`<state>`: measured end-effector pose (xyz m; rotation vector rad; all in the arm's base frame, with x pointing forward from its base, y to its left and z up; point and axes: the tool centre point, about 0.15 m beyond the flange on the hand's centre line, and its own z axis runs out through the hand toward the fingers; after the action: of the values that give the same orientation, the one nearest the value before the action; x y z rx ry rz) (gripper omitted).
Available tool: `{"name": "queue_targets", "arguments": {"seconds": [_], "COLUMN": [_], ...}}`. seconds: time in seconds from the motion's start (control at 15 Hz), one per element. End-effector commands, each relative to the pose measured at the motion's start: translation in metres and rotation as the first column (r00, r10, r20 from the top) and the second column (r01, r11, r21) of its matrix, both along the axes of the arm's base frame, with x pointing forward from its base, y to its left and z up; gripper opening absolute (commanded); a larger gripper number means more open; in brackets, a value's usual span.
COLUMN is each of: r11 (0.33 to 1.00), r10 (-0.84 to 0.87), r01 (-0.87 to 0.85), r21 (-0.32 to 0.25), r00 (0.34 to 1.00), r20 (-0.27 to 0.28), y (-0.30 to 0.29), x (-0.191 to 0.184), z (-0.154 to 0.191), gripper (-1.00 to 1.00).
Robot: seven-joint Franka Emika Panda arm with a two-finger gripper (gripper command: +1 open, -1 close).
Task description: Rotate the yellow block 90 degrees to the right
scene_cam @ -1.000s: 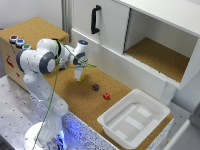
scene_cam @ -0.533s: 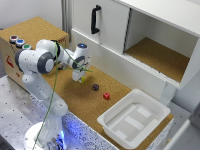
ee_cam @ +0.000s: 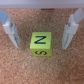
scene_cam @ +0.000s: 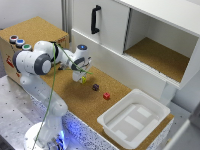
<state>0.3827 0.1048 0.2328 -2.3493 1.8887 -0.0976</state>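
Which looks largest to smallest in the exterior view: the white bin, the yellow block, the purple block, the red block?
1. white bin, by far the largest.
2. yellow block, purple block and red block: all tiny and look alike; the yellow one is partly hidden by the gripper, so no ranking.

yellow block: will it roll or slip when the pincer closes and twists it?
The yellow block looks like a rigid flat-faced cube, so probably won't roll. It sits flat on the cork surface, which likely resists sliding. The pincer is open with fingers straddling it; its small size suggests it's light and could shift on off-centre contact.
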Motion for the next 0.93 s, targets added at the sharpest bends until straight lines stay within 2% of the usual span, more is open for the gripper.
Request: {"name": "queue_targets", "arguments": {"seconds": [0.0,0.27,0.33,0.4,0.47,0.53,0.6,0.8,0.87], "r11": [0.998,0.973,0.947,0.895,0.878,0.79,0.647,0.298,0.236], "r10": [0.051,0.201,0.303,0.434,0.466,0.603,0.752,0.939,0.954], "r01": [-0.052,-0.205,-0.306,-0.44,-0.474,-0.611,-0.762,-0.955,-0.972], "r21": [-0.039,-0.103,-0.098,-0.075,-0.072,-0.041,-0.016,-0.009,0.0], "r00": [0.998,0.978,0.952,0.897,0.879,0.788,0.642,0.295,0.232], "r20": [-0.024,-0.046,-0.05,-0.088,-0.098,-0.121,-0.149,-0.176,-0.188], "y": [0.007,-0.014,-0.027,-0.043,-0.05,-0.064,-0.076,-0.099,-0.105], "x": [-0.026,-0.046,-0.051,-0.05,-0.054,-0.051,-0.048,-0.058,-0.061], "z": [0.073,0.106,0.105,0.102,0.101,0.099,0.1,0.114,0.116], "gripper": [1.0,1.0,1.0,1.0,1.0,1.0,1.0,1.0,1.0]}}
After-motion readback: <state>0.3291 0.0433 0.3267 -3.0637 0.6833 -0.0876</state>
